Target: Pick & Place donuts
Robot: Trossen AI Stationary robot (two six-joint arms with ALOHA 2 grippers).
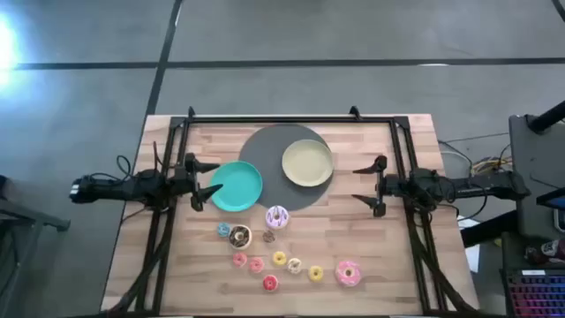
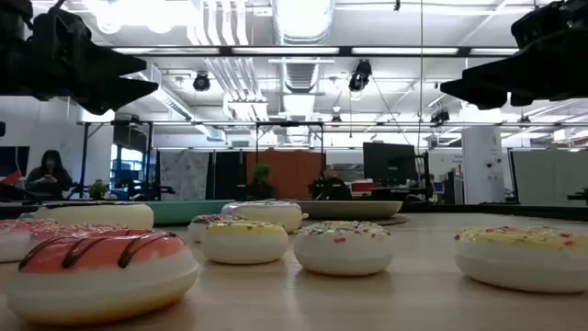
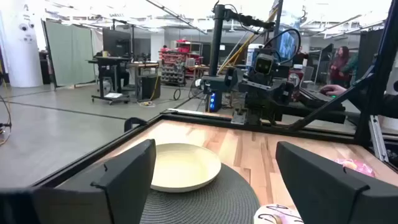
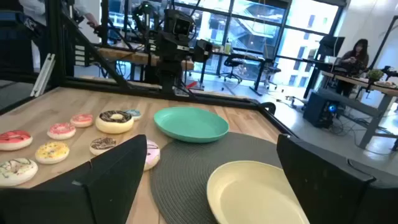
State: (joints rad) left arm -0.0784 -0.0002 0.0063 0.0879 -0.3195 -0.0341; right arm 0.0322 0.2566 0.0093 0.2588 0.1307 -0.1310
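Note:
Several toy ring donuts lie flat on the wooden table near its front edge: a white-lilac one point(image 1: 276, 216), a brown-iced one point(image 1: 239, 236), a large pink one point(image 1: 348, 273), a red one point(image 1: 270, 283) and small pink and yellow ones point(image 1: 279, 259). The right wrist view shows them too, the brown-iced donut point(image 4: 113, 121) among them. My left gripper point(image 1: 203, 180) hovers open at the table's left, beside the teal plate point(image 1: 237, 186). My right gripper point(image 1: 366, 185) hovers open at the table's right, beside the pale-yellow plate point(image 1: 306, 162). Neither touches anything.
The two plates sit on and beside a dark round mat point(image 1: 284, 181). A black frame point(image 1: 291, 119) runs around the table's edges. Bare wood lies between the donuts and each arm. People sit at desks in the room beyond.

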